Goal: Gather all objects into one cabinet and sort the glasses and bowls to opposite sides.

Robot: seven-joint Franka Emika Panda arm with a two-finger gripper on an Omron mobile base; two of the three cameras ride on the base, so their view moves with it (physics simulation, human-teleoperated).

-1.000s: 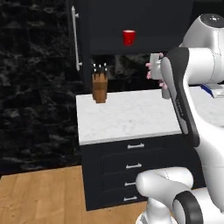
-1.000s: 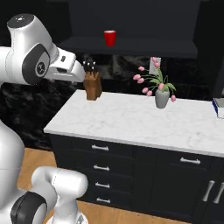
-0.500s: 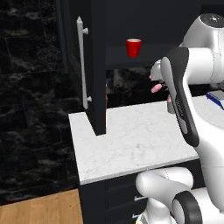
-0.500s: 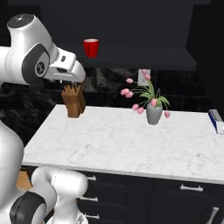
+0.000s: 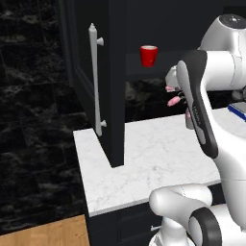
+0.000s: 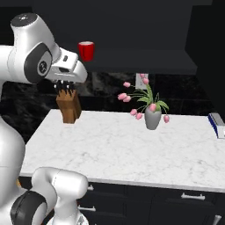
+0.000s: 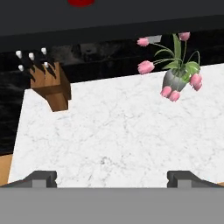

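Observation:
One red cup stands alone on the dark shelf of the black upper cabinet. The cabinet's tall door is swung open, and its long silver bar handle faces me. In the hand view the cup's red base peeks in at the top edge. My gripper is open with nothing between its fingers. It hangs over the white counter, below and left of the cup. The other cup and the bowls are out of view.
On the white marble counter stand a wooden knife block at the back left and a grey vase of pink tulips. A blue-edged object lies at the far right. The open door juts over the counter's left end.
The whole picture has shifted: the base has driven closer to the counter, so cabinet, cup and counter look larger. The arm keeps its pose and the gripper stays open.

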